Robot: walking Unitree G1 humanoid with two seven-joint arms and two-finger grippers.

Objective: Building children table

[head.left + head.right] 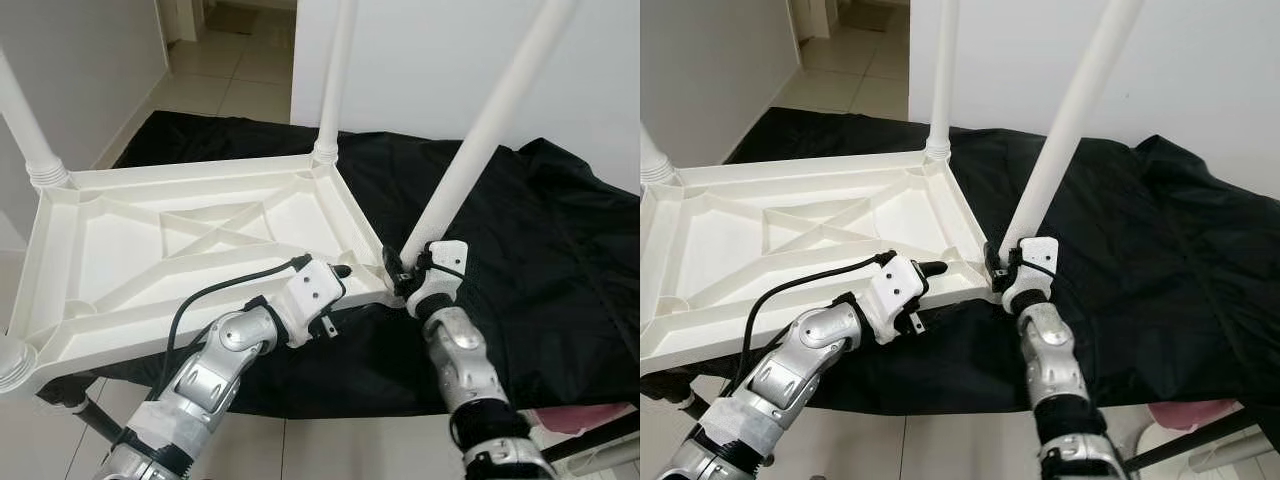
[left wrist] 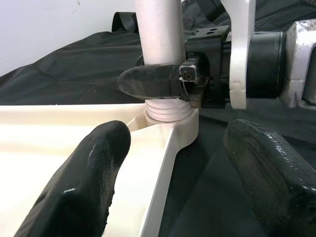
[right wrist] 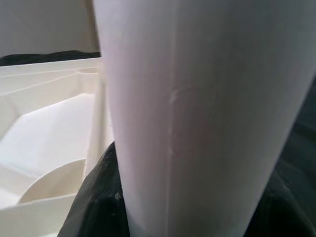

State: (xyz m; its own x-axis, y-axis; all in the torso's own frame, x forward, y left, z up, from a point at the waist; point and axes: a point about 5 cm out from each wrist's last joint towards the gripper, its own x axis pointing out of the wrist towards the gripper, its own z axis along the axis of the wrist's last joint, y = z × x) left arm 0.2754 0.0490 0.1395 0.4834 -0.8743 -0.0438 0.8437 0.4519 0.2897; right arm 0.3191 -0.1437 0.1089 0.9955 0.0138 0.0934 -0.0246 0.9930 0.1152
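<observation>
I see a black cloth [image 1: 540, 260] spread across the scene toward three o'clock, pale floor tiles [image 1: 240, 70] at twelve, and something pink [image 1: 585, 418] at five.

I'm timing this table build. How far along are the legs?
Three legs already stand in corner sockets of the upturned white tabletop, including the far leg. The right tool is shut on the fourth leg, which leans at the near corner socket. The left tool is open beside that corner. Left: straightening and seating it, then flipping the table.
</observation>
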